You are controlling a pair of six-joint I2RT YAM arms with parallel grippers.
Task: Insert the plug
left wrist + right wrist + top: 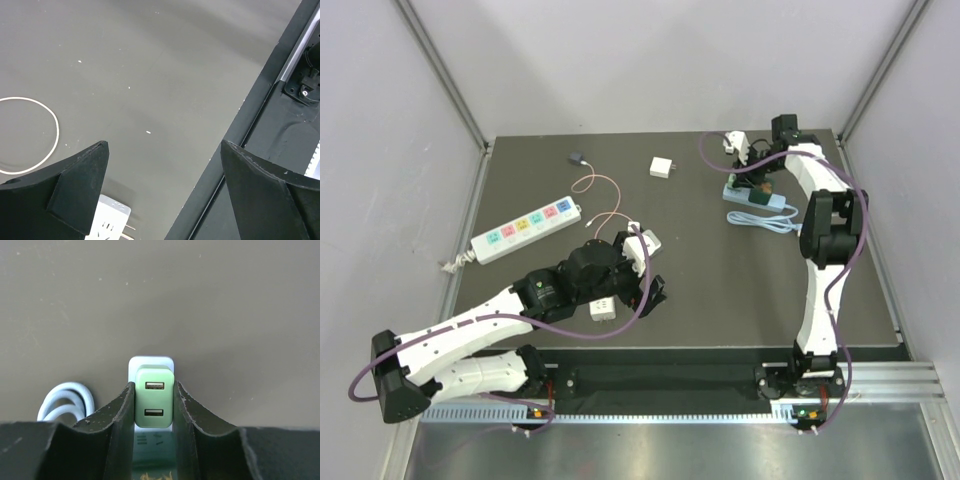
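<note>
The plug (pixel 155 397) is a pale green block with two USB ports, and my right gripper (pixel 154 385) is shut on its sides. It stands over the end socket of a light blue power strip (pixel 151 361); its prongs are hidden. In the top view the right gripper (pixel 754 180) is over that strip (pixel 775 203) at the back right. My left gripper (pixel 164 145) is open and holds nothing. It hovers well above the mat near the front edge (pixel 650 288), with a white adapter (pixel 111 222) just beside its left finger.
A long white power strip (pixel 525 230) with coloured sockets lies at the left. A white cube charger (pixel 663 167), a small black plug (pixel 577 157) on a thin pink cable, another white plug (pixel 645 240) and the blue strip's coiled cable (pixel 770 222) lie on the mat.
</note>
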